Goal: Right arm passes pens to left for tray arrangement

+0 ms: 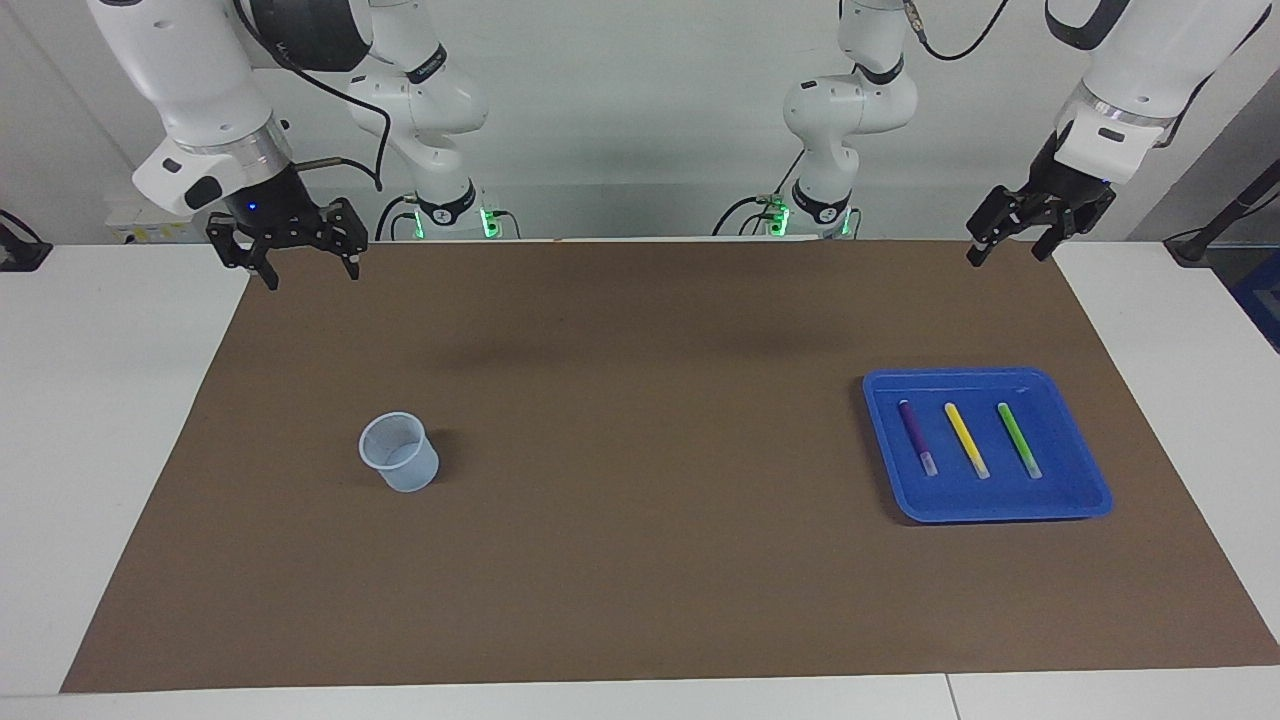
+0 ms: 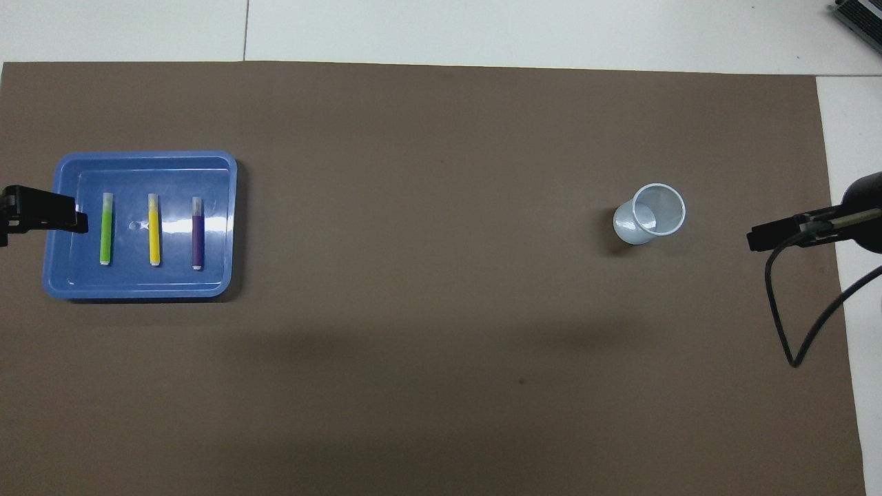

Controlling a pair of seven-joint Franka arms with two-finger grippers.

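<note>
Brown mat (image 1: 640, 560) (white table (image 1: 110, 420) beneath)

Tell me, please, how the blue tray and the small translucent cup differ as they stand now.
The tray is shallow, rectangular and bright blue; the cup is taller, round and pale. The tray holds three pens, purple, yellow and green; the cup looks empty. The tray sits toward the left arm's end, the cup toward the right arm's. Both rest on the brown mat.

two white jointed arms (image 1: 200, 90) with black pincers (image 1: 300, 262), looped black cables, green base lights
</note>
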